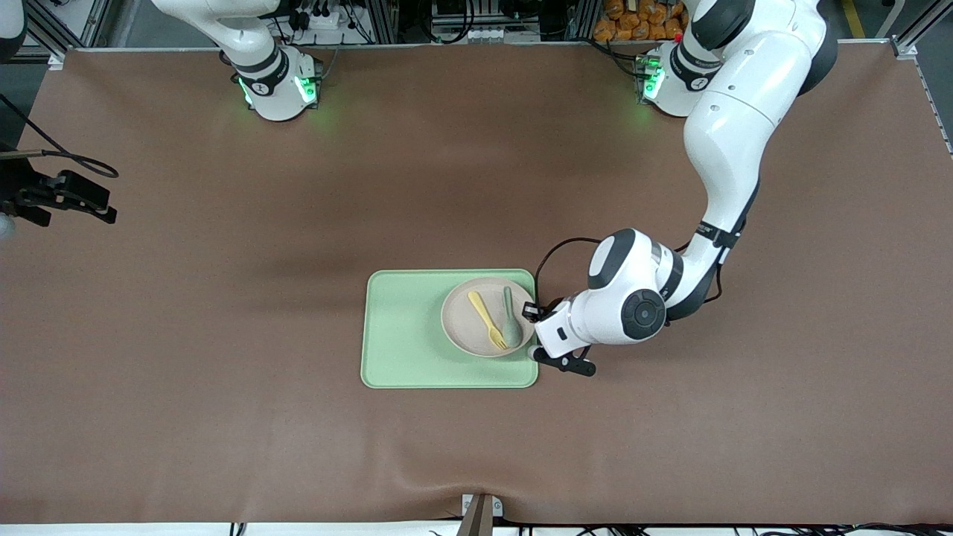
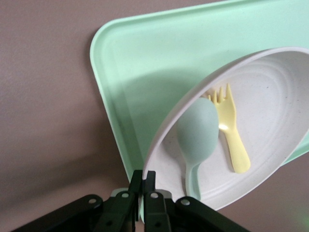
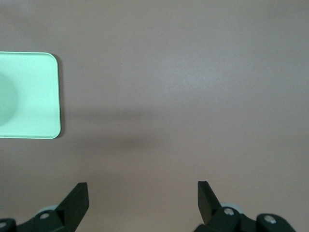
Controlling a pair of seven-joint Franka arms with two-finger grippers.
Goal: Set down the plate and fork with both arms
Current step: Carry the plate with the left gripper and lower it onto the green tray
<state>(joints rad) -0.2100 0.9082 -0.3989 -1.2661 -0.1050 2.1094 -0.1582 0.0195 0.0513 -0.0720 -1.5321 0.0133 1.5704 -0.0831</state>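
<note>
Brown bench (image 1: 223, 298), green tray (image 1: 402, 335) at centre.
Left tool (image 2: 143, 186) clamps plate (image 1: 465, 327) rim at four o'clock; right tool (image 3: 143, 200) waits, fingers apart.

surface: we see a brown mat (image 1: 223, 372) covering the table | top edge: aluminium frame rails (image 1: 74, 30), cables, orange items (image 1: 640, 22) | light: even, soft shadows, green glow on the mat

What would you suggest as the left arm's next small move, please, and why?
Probably a gentle release of the plate. The left gripper is shut on its rim at the tray's edge, with the fork and spoon lying inside, so keep it level. The right gripper waits open over bare table.
</note>
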